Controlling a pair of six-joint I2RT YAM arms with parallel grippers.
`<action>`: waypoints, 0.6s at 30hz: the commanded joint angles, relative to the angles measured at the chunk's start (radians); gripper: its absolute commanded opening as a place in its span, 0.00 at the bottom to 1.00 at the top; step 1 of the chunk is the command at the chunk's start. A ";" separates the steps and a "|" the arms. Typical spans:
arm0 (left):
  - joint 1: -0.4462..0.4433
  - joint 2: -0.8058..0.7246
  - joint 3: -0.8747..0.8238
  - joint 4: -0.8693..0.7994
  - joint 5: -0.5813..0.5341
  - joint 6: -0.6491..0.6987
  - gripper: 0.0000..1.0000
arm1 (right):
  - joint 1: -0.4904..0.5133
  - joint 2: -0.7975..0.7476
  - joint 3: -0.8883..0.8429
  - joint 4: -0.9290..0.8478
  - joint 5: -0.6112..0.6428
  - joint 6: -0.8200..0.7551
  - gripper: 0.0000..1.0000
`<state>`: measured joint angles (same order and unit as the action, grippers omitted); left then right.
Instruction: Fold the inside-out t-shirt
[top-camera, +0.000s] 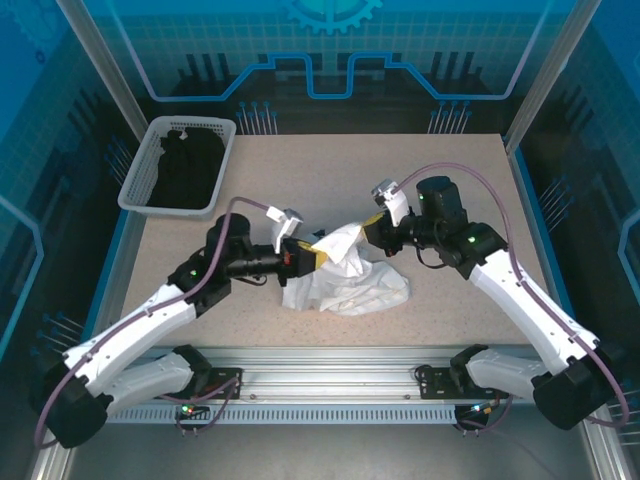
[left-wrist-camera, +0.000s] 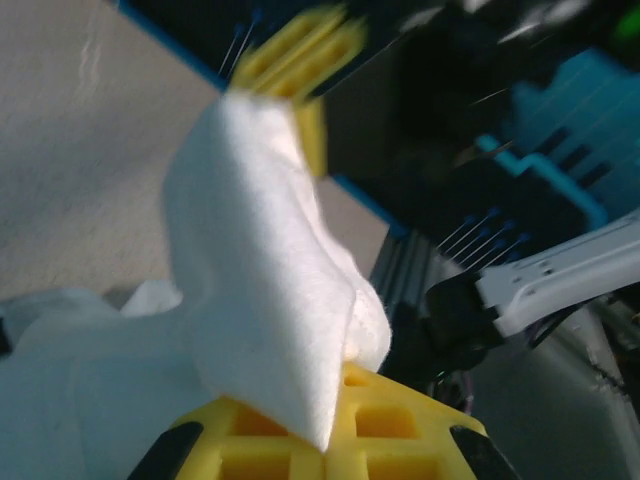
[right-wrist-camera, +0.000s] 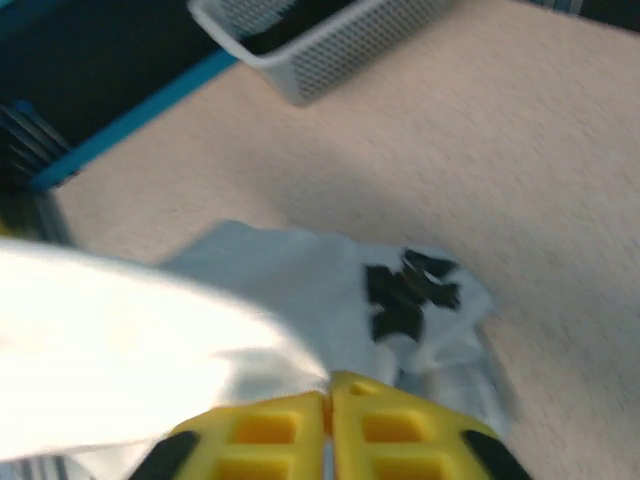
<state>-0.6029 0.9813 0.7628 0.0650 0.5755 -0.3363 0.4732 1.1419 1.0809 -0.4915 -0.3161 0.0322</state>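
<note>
At table (top-camera: 400, 170) centre, left gripper (top-camera: 308, 256) jaws clamp a raised t-shirt (top-camera: 350, 285) fold, likely to spread it. Right gripper (right-wrist-camera: 328, 400) jaws near-closed at cloth edge; hold unclear.

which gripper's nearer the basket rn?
Left. The left gripper sits down-right of the basket; the right gripper is farther right, across the bunched t-shirt.

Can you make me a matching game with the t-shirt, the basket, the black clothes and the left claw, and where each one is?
1 t-shirt
2 basket
3 black clothes
4 left claw

A inside the basket
B shut on the t-shirt
C far left corner of the table
D crumpled in the middle

Pairs: 1-D, 2-C, 3-A, 4-B
</note>
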 joint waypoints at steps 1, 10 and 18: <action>0.043 -0.014 -0.025 0.112 0.098 -0.085 0.00 | 0.031 0.008 0.042 -0.118 0.195 -0.020 0.23; 0.055 0.014 -0.013 0.106 0.084 -0.094 0.00 | 0.115 -0.238 -0.191 0.108 -0.171 -0.094 0.45; 0.055 -0.002 -0.019 0.091 0.071 -0.077 0.00 | 0.118 -0.063 -0.162 0.161 -0.264 -0.062 0.47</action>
<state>-0.5533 0.9974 0.7536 0.1398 0.6266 -0.4198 0.5819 1.0550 0.9108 -0.3752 -0.5076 -0.0433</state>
